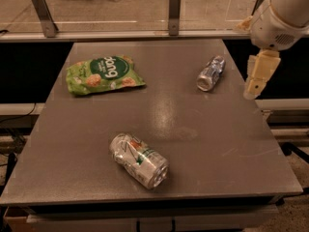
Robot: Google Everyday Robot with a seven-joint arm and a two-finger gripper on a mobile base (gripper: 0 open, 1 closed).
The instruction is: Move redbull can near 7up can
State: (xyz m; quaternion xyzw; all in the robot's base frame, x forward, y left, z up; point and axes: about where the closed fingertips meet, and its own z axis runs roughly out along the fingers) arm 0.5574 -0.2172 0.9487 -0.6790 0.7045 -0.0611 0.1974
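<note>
The redbull can [211, 73] lies on its side at the far right of the table [217, 144], long axis pointing roughly toward the 7up can [139, 160] well apart at the near edge, while the tool [253, 83] hangs just right of it, seemingly empty, though I cannot tell whether released or clenched.

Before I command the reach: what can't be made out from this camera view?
- Arm above the gripper, which hangs right of the table: cut by the frame's top-right corner.
- redbull can: lettering too small.
- 7up can: underside hidden against the table.
</note>
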